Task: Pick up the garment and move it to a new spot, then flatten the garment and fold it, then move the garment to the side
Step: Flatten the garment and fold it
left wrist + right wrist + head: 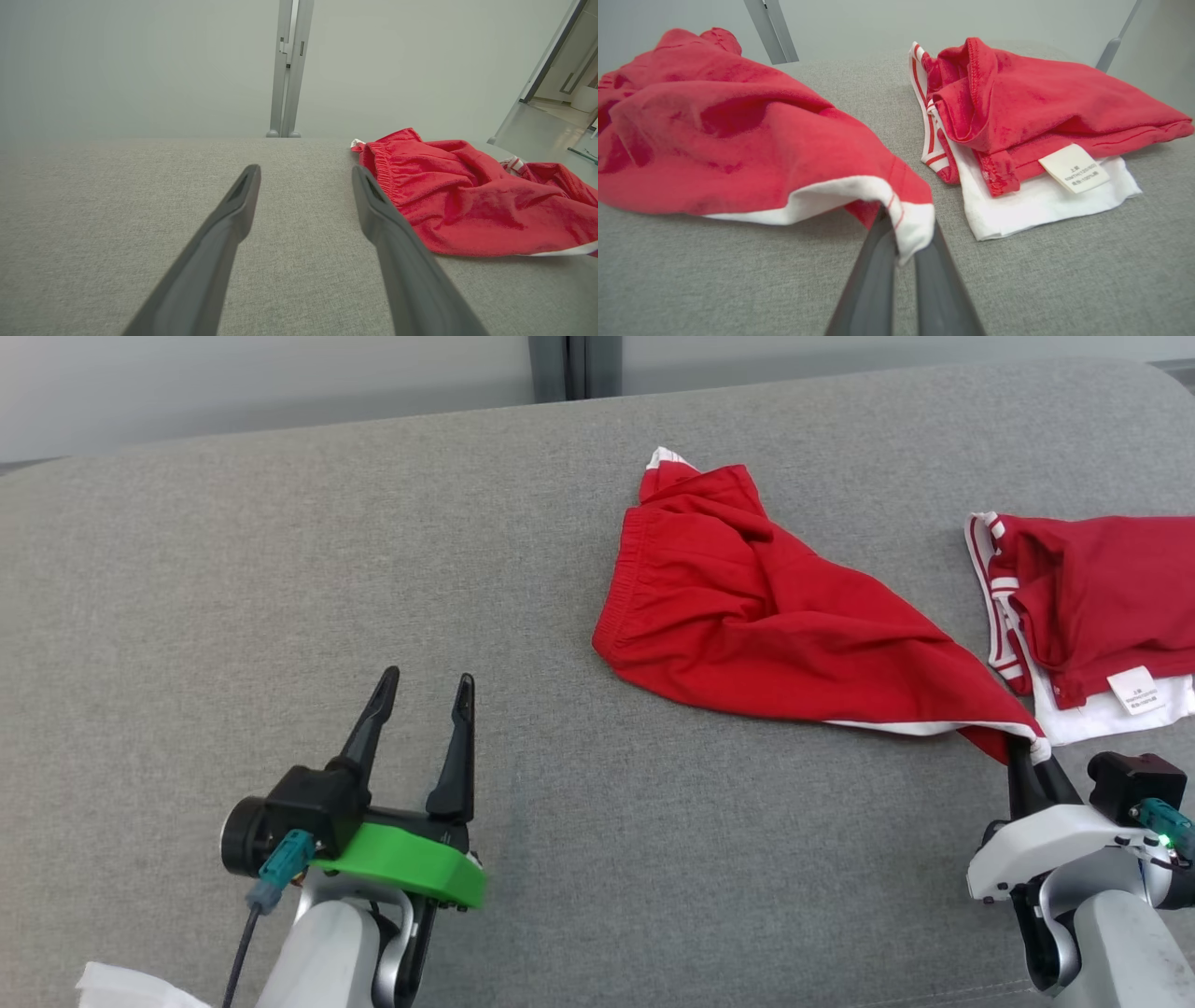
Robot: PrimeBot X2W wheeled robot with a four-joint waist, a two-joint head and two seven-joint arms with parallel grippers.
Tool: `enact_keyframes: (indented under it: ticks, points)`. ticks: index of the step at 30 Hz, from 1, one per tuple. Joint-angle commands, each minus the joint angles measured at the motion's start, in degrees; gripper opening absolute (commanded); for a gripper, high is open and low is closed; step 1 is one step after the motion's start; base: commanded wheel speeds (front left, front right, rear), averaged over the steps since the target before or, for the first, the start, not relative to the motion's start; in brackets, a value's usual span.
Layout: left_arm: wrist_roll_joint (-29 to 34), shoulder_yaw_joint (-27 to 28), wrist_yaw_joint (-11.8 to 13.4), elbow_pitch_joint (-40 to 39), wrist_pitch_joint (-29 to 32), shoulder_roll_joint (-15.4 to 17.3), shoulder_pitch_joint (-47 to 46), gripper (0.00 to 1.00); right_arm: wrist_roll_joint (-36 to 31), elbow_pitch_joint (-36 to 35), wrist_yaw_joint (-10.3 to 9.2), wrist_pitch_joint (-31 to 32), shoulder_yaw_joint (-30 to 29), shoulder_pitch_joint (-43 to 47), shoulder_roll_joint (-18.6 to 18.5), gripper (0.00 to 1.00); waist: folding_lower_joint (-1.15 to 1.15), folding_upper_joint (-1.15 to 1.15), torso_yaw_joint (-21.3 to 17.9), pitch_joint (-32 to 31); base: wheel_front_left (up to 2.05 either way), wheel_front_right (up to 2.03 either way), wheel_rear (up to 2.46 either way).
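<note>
1. Grey cushion (280, 569): it carries all the items. It is an upholstered surface, not a hard top.

2. Garment (747, 616): red shorts with white trim, rumpled, lying right of centre. The long axis runs diagonally from the elastic waistband at the far left to a white-edged corner at the near right. That corner is drawn to a point.

3. Second garment (1092, 607): red and white, folded, just beside the held corner on the right. The two look apart in the right wrist view, but only narrowly.

4. Right hand (1027, 751): clenched on the near-right corner of the garment, with the white hem draped over the fingertips.

5. Left hand (425, 695): released and empty, fingers spread. It sits well apart from the garment, which lies to its right and further out.

Finding: your right hand is on the cloth. The waistband is the end nearer your left hand. Any drag to the right risks disturbing the folded piece.
</note>
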Motion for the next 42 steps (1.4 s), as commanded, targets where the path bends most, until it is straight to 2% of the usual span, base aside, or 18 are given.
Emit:
enact_keyframes:
  ticks: [1, 6, 12, 15, 23, 26, 33, 42]
  points:
    - [0.2, -0.6, -0.5, 0.7, -0.2, 0.1, -1.1, 1.00, -0.7, -0.4, -0.06, 0.2, -0.2, -0.3, 0.4, 0.00, 0.00, 0.00, -1.1, 1.0, 0.00, 0.00, 0.00]
    - [1.7, -7.1, -1.9, 7.6, 0.3, 0.7, -4.4, 1.00, -1.2, -1.3, -0.06, 0.3, 1.0, -1.8, 1.6, 0.00, 0.00, 0.00, -2.3, 2.2, 0.00, 0.00, 0.00]
    - [4.0, -12.8, -2.4, 17.3, 1.6, 1.8, -11.6, 1.00, -1.2, -2.6, -0.06, 0.4, 2.4, -3.6, 2.2, 0.00, 0.00, 0.00, -4.1, 4.2, 0.00, 0.00, 0.00]
    - [4.7, -13.9, -2.3, 22.0, 1.9, 2.0, -15.3, 1.00, -1.0, -3.5, -0.06, 0.6, 3.0, -4.4, 2.3, 0.00, 0.00, 0.00, -5.2, 5.2, 0.00, 0.00, 0.00]
    - [8.1, -15.6, 0.1, 32.4, 1.1, 1.8, -23.6, 1.00, -0.5, -6.4, -0.06, 1.0, 4.7, -5.5, 2.8, 0.00, 0.00, 0.00, -7.8, 7.6, 0.00, 0.00, 0.00]
    - [8.4, -16.4, 0.0, 35.0, 0.7, 1.4, -26.1, 1.00, -0.3, -7.5, -0.06, 1.1, 5.5, -5.9, 3.0, 0.00, 0.00, 0.00, -8.5, 8.4, 0.00, 0.00, 0.00]
    - [7.9, -17.8, -0.9, 36.1, -0.2, 0.8, -29.5, 1.00, -0.2, -9.0, -0.07, 1.2, 5.9, -5.8, 3.3, 0.00, 0.00, 0.00, -8.9, 9.1, 0.00, 0.00, 0.00]
    - [6.5, -18.6, -2.1, 27.3, -0.1, 1.6, -27.0, 1.00, -0.6, -9.1, -0.07, 1.2, 5.3, -5.6, 3.5, 0.00, 0.00, 0.00, -7.8, 9.2, 0.00, 0.00, 0.00]
